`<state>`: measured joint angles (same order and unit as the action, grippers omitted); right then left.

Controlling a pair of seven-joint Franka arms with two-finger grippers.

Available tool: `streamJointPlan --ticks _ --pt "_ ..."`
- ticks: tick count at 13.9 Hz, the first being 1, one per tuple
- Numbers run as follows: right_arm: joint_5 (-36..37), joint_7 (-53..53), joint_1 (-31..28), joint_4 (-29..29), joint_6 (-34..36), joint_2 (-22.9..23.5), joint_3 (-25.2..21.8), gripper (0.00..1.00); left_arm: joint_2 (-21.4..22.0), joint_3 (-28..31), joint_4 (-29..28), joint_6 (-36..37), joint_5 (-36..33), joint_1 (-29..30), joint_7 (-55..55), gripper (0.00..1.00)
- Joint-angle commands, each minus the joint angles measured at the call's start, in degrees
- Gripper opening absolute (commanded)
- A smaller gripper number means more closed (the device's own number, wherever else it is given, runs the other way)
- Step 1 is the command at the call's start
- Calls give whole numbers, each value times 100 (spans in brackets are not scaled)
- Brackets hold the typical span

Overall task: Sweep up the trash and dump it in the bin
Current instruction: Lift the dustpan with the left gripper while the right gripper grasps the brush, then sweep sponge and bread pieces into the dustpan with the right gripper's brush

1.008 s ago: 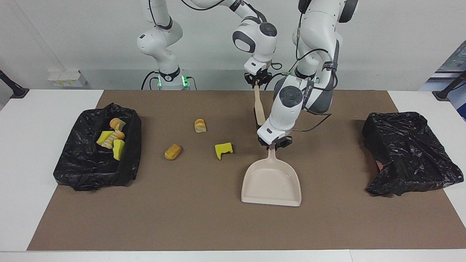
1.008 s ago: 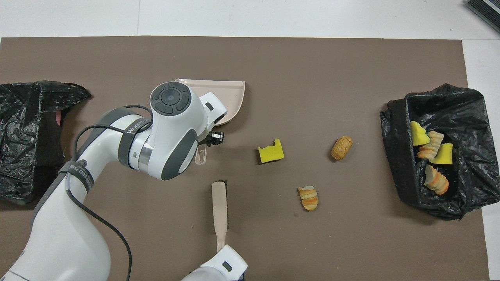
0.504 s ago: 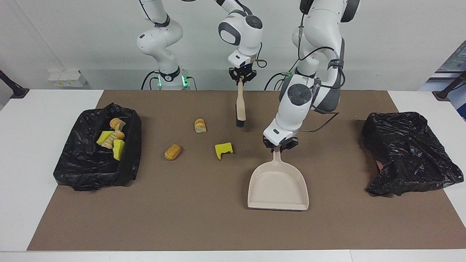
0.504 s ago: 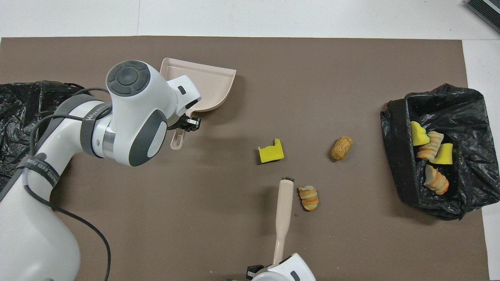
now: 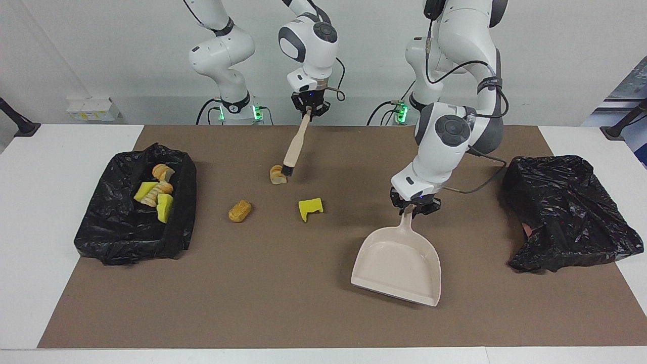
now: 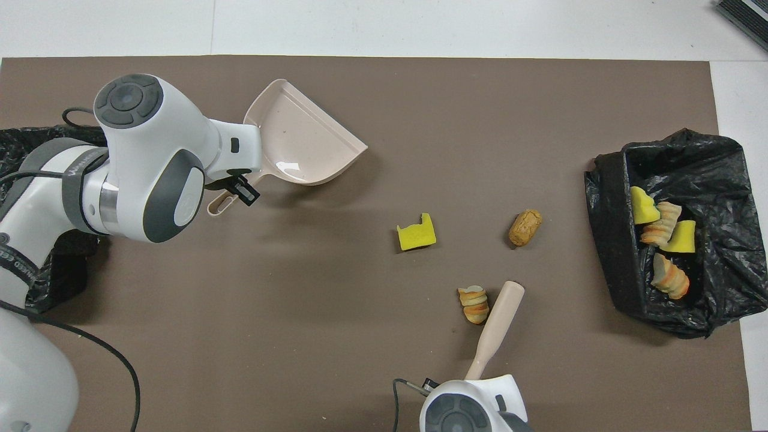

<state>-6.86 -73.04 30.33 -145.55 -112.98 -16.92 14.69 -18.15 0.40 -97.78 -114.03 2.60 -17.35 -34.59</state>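
Three scraps of trash lie on the brown mat: a spiral bread piece (image 5: 276,174) (image 6: 474,304), a bread roll (image 5: 239,211) (image 6: 525,227) and a yellow sponge chunk (image 5: 310,208) (image 6: 416,231). My right gripper (image 5: 310,108) is shut on the handle of the beige brush (image 5: 295,146) (image 6: 495,327). The brush slants down, its bristled end close beside the spiral bread piece. My left gripper (image 5: 414,205) (image 6: 237,189) is shut on the handle of the beige dustpan (image 5: 399,263) (image 6: 300,141). The pan is empty and its mouth points away from the robots.
A black-bag-lined bin (image 5: 126,232) (image 6: 720,180) at the right arm's end holds several sponge and bread scraps (image 5: 154,192) (image 6: 657,240). A second black bag (image 5: 566,212) (image 6: 36,180) lies at the left arm's end, close to the left arm.
My right arm has swung the brush toward the right arm's end, up to the spiral bread piece. My left arm has carried the dustpan toward the left arm's end and turned it.
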Motion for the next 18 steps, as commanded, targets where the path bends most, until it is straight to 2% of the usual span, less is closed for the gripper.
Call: streamJointPlan --ticks 1,3,5,7,9,12,15,16,18 --pt "-701 209 -299 -201 -13 -145 60 0 232 -22 -267 110 -49 83 -1397 0" --pt "-992 360 -317 -219 -65 -75 78 0 364 -22 -486 110 -172 48 -1918 0" --pt "-1011 456 -308 -219 -416 109 78 0 487 -48 -689 48 -558 -22 -2253 0" --pt "-1037 1044 -405 -123 -828 338 69 0 662 -48 -969 -57 -961 -293 -2263 0" --pt "-1063 1431 -728 367 -875 767 69 0 882 -48 -1330 -250 -1446 -654 -2219 0" --pt "-1055 2151 -1115 939 -857 1251 69 0 1032 -48 -1585 -251 -1447 -917 -2158 0" --pt "-993 2522 -1213 1484 -909 1945 60 0 1217 -48 -1893 -269 -1447 -1129 -2079 0" --pt "-984 2592 -1196 1573 -918 2043 69 0 1200 -57 -1963 -303 -1447 -1199 -1922 0" --pt "-984 3528 -1109 1600 -814 2044 78 0 1173 -75 -2043 -479 -1447 -1262 -1561 0"
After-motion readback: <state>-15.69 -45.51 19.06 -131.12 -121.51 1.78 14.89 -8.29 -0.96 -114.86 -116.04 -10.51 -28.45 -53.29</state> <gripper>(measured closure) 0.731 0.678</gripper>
